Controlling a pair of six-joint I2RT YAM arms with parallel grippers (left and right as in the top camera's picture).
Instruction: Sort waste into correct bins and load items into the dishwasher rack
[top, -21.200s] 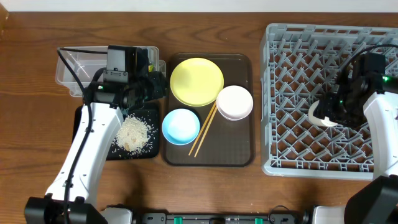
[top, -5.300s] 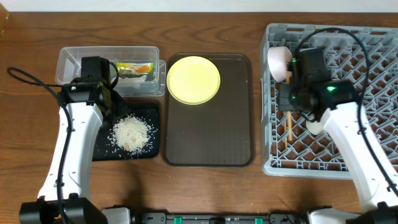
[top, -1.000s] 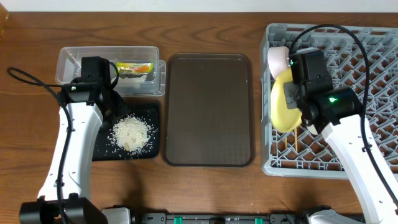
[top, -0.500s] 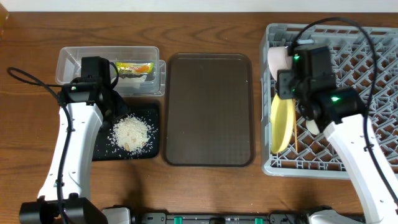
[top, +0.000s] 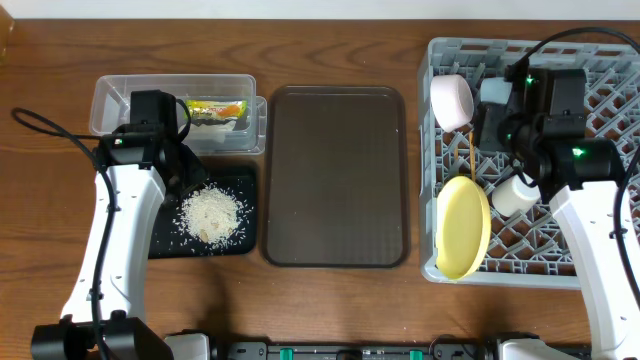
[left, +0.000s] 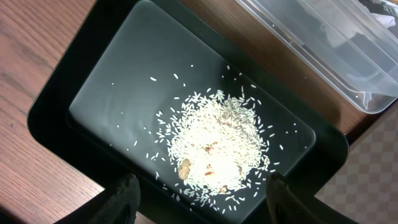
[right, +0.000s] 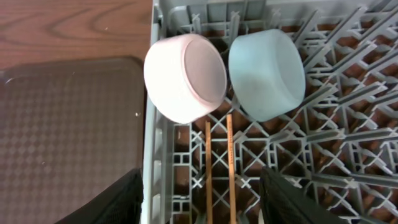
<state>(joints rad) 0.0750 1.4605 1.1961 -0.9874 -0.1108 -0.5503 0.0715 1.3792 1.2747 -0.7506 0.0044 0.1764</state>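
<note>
The yellow plate (top: 463, 228) leans on edge in the front left corner of the grey dishwasher rack (top: 600, 262). The white bowl (top: 450, 100) (right: 185, 77), the light blue bowl (right: 267, 73), the white cup (top: 515, 193) and the chopsticks (right: 218, 171) are in the rack too. My right gripper (top: 495, 125) (right: 205, 202) is open and empty above the chopsticks. The green-and-orange wrapper (top: 218, 110) lies in the clear tub (top: 120, 92). The rice heap (top: 212, 213) (left: 214, 146) lies on the black tray (top: 160, 240) (left: 106, 81). My left gripper (top: 165, 165) (left: 202, 202) is open over it.
The brown serving tray (top: 335, 175) lies between the bins and the rack with nothing on it. Bare wooden table (top: 40, 200) surrounds everything. The clear tub's edge (left: 323, 56) shows at the top right of the left wrist view.
My right gripper has let go of the yellow plate, which now leans in the rack's front left corner. The gripper has moved back and to the right. The left arm has also moved.
</note>
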